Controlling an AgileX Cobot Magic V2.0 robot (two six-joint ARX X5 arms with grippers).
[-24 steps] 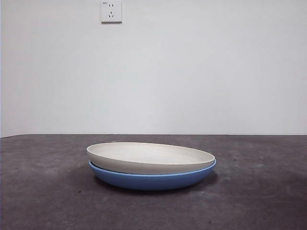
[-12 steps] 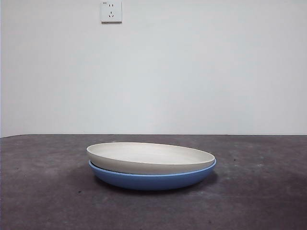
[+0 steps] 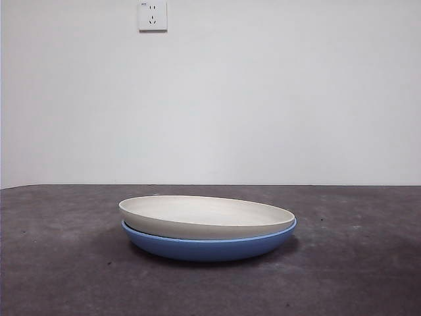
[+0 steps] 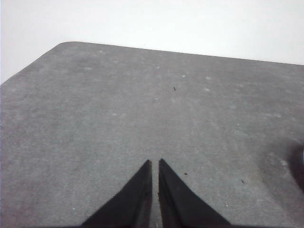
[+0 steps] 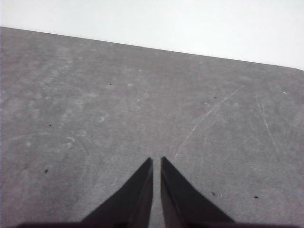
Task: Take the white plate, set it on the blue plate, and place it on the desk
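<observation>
The round matte cream white plate (image 3: 206, 215) already sits nested on the glossy round blue plate (image 3: 209, 245) mid-surface (image 3: 59, 263), at 12 o'clock from the camera, while the left gripper (image 4: 155, 164) and right gripper (image 5: 156, 161), jaws together, hover over bare surface, so stacking looks done.

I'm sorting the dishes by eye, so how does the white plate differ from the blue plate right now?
The white plate is matte cream; the blue plate is glossy medium blue. The white plate lies on top, nested in the blue plate, which rests directly on the desk. The white plate sits slightly tilted, higher at its left rim, while the blue plate looks level. Both are wide, shallow, round and about the same size.
</observation>
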